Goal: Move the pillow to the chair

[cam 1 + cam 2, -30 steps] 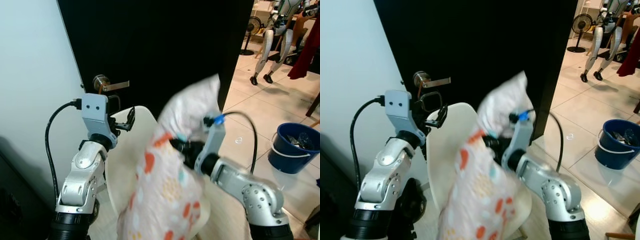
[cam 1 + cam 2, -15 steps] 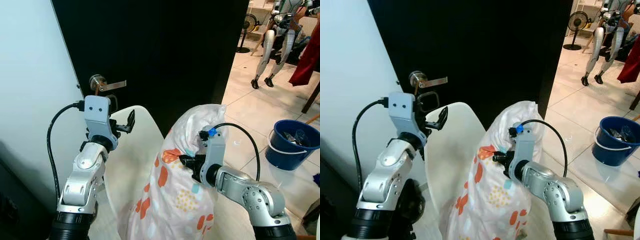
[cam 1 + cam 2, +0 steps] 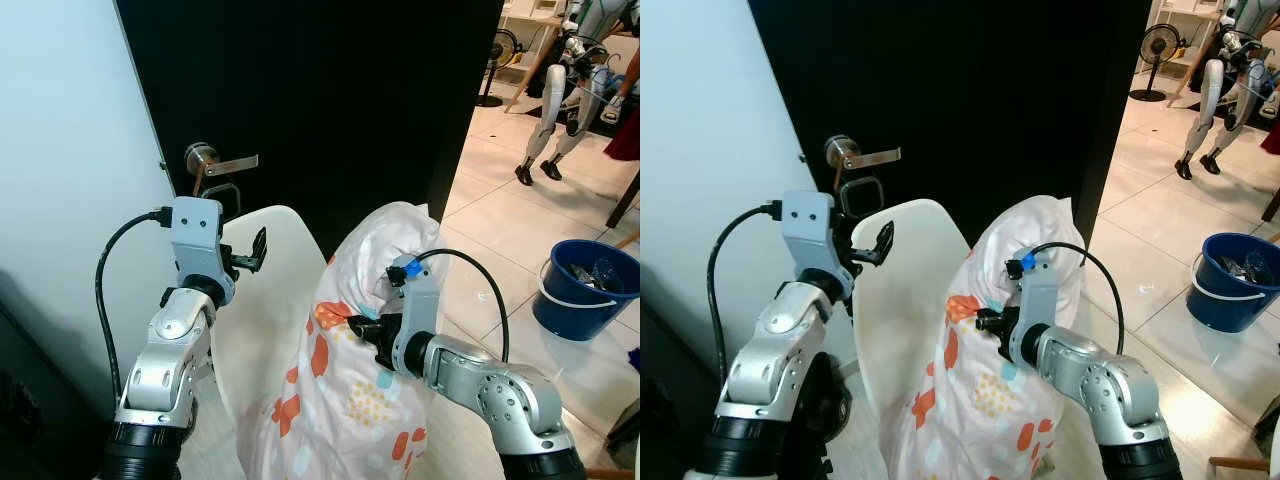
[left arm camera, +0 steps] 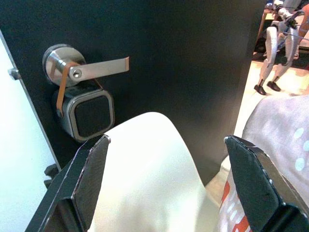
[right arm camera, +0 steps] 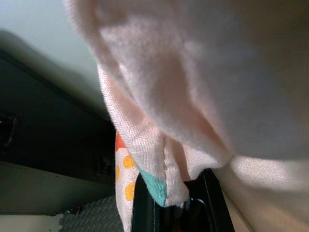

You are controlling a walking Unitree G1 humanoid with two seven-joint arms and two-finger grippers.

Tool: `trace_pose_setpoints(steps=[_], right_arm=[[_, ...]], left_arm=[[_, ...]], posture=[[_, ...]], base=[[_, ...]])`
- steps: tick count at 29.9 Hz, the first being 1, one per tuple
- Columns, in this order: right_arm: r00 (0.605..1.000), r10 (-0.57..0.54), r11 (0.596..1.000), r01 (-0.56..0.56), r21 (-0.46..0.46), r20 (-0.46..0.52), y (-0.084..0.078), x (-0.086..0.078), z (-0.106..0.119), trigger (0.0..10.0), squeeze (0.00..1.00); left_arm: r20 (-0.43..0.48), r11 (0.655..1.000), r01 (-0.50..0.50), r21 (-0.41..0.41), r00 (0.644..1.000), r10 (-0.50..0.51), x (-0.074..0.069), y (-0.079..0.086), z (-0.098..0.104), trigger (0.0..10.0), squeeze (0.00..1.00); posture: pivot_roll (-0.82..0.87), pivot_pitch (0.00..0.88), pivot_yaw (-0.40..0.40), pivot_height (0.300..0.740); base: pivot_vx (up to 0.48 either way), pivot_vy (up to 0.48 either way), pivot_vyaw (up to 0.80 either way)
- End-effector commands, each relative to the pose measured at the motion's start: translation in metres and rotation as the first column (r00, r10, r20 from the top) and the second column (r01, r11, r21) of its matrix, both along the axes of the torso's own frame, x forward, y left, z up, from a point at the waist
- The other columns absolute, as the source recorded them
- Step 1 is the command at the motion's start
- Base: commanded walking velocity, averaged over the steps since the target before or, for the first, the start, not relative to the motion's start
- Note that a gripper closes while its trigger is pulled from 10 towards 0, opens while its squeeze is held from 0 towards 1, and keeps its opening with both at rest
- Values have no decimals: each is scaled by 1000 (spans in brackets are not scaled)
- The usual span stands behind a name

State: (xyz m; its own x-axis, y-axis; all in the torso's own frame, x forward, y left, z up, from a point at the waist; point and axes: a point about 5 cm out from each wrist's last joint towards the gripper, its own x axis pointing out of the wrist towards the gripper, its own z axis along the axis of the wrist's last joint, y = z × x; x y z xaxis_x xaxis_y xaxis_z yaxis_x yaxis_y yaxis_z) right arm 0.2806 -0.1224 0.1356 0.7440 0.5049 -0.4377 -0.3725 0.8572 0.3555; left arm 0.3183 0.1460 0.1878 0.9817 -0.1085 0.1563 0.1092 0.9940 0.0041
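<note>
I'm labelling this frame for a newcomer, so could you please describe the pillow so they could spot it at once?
Find the black door with the metal lever handle; a white chair stands before it. Leaning on that chair is the pillow, pinched by the right hand: white fabric scattered with orange, yellow and teal spots.

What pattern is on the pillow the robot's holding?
The pillow is white with orange, yellow and teal spots, clearest in the left eye view.

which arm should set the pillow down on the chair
Right. The right end effector is already shut on the pillow, holding it beside the white chair. The left end effector hangs open near the chair back, holding nothing.
</note>
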Motion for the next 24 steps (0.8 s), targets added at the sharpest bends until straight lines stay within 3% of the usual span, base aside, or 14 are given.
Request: trace_pose_setpoints(steps=[1,11,24], right_arm=[[999,24,1000,-24,2,-35,4,-2,-6,10000,0],[998,32,999,-34,-35,-45,4,-1,-9,10000,0],[998,43,999,-44,-3,-47,6,-3,-9,10000,0]], left_arm=[[-21,1000,-14,13,1000,14,1,3,-2,10000,0],[-32,1000,-18,15,999,19,2,2,-3,10000,0],[-34,999,-26,34,999,27,2,1,-3,10000,0]], posture=[[-94,12,37,655],[-94,13,37,645],[-93,13,36,625]], base=[[0,0,0],[0,0,0],[0,0,0]])
